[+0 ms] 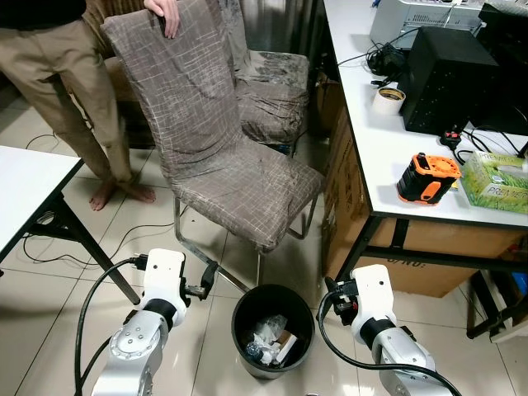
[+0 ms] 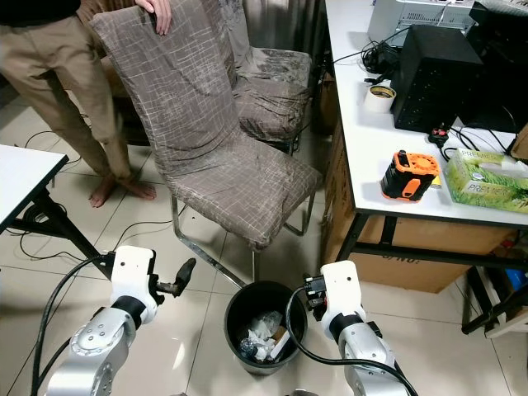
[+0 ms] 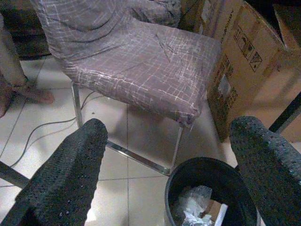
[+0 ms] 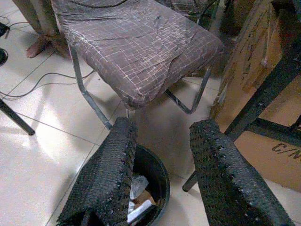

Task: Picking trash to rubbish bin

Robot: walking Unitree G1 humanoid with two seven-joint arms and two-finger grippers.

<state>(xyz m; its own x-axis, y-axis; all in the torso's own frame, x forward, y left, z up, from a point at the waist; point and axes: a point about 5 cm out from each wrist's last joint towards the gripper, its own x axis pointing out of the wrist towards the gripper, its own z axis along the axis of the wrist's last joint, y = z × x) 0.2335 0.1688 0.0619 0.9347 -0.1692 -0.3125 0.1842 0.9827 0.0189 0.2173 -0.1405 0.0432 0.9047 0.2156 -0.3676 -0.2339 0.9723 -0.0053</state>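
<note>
Hovering both grippers empty, fingers apart, beside bin point(image 1: 273, 330): left gripper point(image 1: 206, 285) at 10 o'clock, right gripper point(image 1: 332, 304) at 2 o'clock, nearer. Trash point(image 1: 268, 340) lying inside bin.

Office-like workroom, tiled floor point(image 1: 157, 223), white desk point(image 1: 375, 144) carrying black computer case point(image 1: 445, 78), printer point(image 1: 412, 21), tape roll point(image 1: 388, 100), tissue box point(image 1: 495, 181), cardboard boxes point(image 1: 346, 190) beneath, fabric-covered chairs point(image 1: 214, 157), loose cables point(image 1: 49, 243).
</note>
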